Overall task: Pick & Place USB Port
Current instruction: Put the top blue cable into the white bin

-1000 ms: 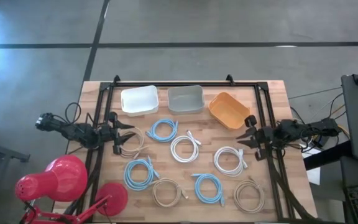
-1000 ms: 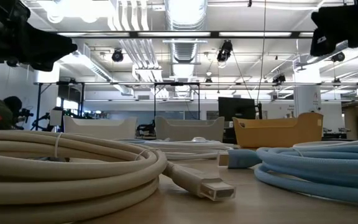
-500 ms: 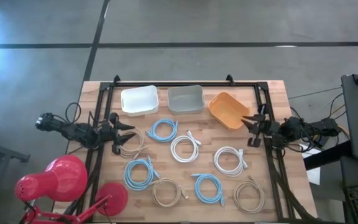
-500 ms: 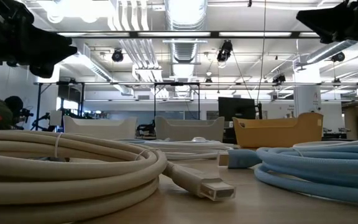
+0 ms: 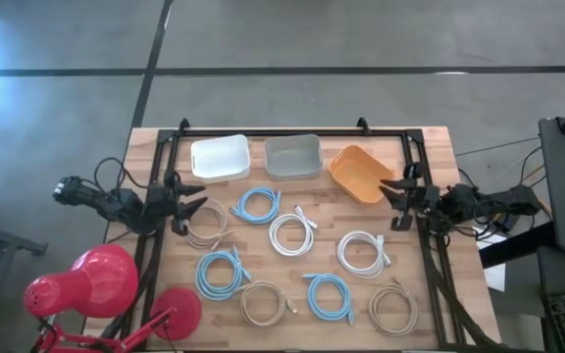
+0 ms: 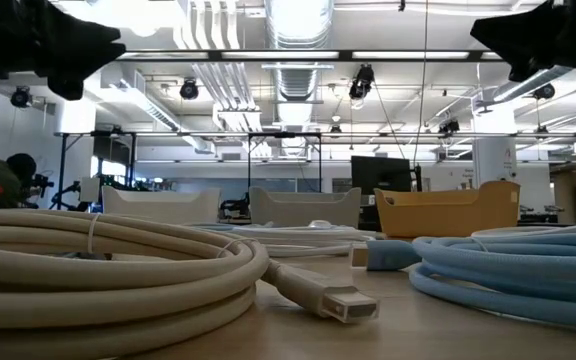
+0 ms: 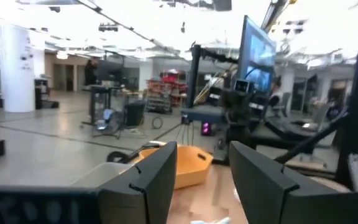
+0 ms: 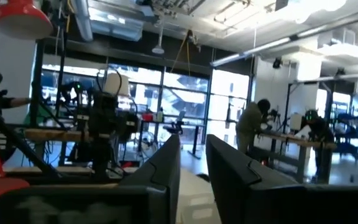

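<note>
Several coiled USB cables lie flat on the wooden table: beige (image 5: 207, 224), blue (image 5: 259, 205), white (image 5: 292, 234), white (image 5: 364, 253), blue (image 5: 221, 273), beige (image 5: 263, 304), blue (image 5: 330, 297), beige (image 5: 393, 308). In the low view a beige coil's plug (image 6: 343, 302) rests on the table top. My left gripper (image 5: 190, 199) is open and empty above the table's left side, just beside the far-left beige coil. My right gripper (image 5: 390, 193) is open and empty at the right side, next to the orange bin (image 5: 360, 173). Both point level toward the table's middle.
Three bins stand in a row at the far edge: white (image 5: 220, 157), grey (image 5: 292, 156) and orange. A red desk lamp (image 5: 96, 279) stands at the near left corner. A black frame (image 5: 292, 131) runs around the table's far edge and sides.
My right gripper has gone toward the table's far edge, ending beside the orange bin. My left gripper has gone a little toward the far edge and up. The cables have not moved.
</note>
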You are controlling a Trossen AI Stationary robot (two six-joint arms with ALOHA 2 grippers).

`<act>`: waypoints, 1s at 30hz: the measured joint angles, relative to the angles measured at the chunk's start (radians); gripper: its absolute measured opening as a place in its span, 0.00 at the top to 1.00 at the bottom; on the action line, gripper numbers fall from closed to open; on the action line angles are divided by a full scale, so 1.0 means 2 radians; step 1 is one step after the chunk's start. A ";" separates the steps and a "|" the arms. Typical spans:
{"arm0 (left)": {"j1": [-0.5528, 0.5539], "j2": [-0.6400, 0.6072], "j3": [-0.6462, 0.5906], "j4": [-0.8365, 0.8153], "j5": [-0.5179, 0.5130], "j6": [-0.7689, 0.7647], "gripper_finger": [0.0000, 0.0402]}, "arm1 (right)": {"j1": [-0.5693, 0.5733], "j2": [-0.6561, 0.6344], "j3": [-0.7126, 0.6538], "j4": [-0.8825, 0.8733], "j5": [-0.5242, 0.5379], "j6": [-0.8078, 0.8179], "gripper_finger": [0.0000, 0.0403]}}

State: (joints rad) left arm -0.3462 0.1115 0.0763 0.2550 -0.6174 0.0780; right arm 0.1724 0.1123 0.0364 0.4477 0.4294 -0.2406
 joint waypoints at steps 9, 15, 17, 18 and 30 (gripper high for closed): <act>0.012 0.107 0.067 -0.007 -0.022 -0.006 0.56 | -0.037 0.122 0.069 -0.001 0.027 0.045 0.60; 0.041 0.188 0.143 -0.096 -0.022 -0.072 0.56 | -0.078 0.208 0.128 -0.071 0.048 0.109 0.58; 0.055 0.214 0.173 -0.151 -0.020 -0.105 0.56 | -0.093 0.237 0.153 -0.123 0.011 0.135 0.59; 0.063 0.228 0.188 -0.179 -0.017 -0.120 0.56 | -0.100 0.252 0.165 -0.143 -0.006 0.147 0.59; 0.129 0.411 0.251 -0.201 0.119 -0.112 0.56 | -0.170 0.388 0.262 -0.223 -0.112 0.131 0.59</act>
State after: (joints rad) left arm -0.0880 0.9338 0.5793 -0.1479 -0.3800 -0.1453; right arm -0.1675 0.8879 0.5597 0.0019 0.2049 0.0219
